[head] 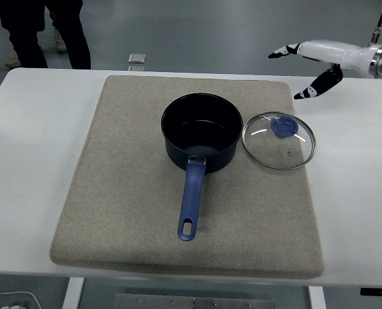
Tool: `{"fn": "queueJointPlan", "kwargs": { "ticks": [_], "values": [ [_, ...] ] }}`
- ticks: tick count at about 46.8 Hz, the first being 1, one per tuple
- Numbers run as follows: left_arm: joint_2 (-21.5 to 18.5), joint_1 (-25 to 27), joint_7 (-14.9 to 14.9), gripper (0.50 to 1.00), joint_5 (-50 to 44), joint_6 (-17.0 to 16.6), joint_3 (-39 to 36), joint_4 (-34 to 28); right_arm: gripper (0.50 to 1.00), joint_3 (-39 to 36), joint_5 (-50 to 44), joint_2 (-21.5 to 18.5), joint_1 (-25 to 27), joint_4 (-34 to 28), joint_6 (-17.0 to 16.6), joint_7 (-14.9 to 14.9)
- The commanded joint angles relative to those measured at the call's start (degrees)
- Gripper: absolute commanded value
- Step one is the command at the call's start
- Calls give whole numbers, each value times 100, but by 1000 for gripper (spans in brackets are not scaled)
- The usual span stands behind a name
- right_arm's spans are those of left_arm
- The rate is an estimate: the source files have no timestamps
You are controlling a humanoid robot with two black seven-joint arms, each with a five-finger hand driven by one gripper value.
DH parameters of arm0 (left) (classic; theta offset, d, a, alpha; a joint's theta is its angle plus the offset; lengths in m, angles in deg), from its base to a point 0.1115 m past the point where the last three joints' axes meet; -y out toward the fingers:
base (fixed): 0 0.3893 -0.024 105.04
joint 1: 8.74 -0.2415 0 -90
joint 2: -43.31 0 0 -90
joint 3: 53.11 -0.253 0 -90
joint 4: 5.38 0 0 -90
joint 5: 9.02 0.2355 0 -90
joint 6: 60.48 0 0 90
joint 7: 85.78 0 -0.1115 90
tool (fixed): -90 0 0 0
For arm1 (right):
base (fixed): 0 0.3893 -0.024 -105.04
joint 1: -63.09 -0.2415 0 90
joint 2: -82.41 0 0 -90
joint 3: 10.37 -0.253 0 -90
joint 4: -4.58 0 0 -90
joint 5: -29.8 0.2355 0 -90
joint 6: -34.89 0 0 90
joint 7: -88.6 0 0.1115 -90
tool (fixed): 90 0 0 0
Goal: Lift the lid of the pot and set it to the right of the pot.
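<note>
Resting flat on the beige fabric mat [145,212], the round glass pot lid with a blue knob [279,140] lies just to the right of the dark blue saucepan [201,132], its metal rim close to the pot's wall, though whether the two touch cannot be told. The pot stands upright and uncovered near the middle of the mat, and its long blue handle [190,201] points toward the near edge of the white table [29,148]. The mat covers most of the table's middle.

Up and to the right of the lid, the robot's right hand [310,61], white with black fingertips, hangs above the table's far right part, well clear of the lid and holding nothing. Its fingers are spread loosely: one points left, past the mat's far right corner, and another angles down toward the lid.

Beyond the table's far edge, up and to the left of the pot, a person's dark trouser legs [42,29] stand on the grey floor, and a small pale square object [136,59] lies on the floor near them.
</note>
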Motion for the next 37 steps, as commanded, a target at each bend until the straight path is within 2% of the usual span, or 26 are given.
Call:
{"fn": "queueJointPlan", "kwargs": {
  "ticks": [1,11,23,31,37],
  "values": [
    [0,1,-5,1000,0,0,0,0,919,-249,384,4,-17,-44,94,0],
    [0,1,-5,1000,0,0,0,0,919,-812,1992,-39,-52,-255,534,0],
    [0,1,-5,1000,0,0,0,0,919,-812,4461,-48,-61,-361,578,35],
    [0,1,-5,1000,0,0,0,0,919,-812,5789,-83,-26,-396,587,623],
    [0,1,4,1000,0,0,0,0,919,-812,6317,-110,88,-396,595,721]
  ]
}}
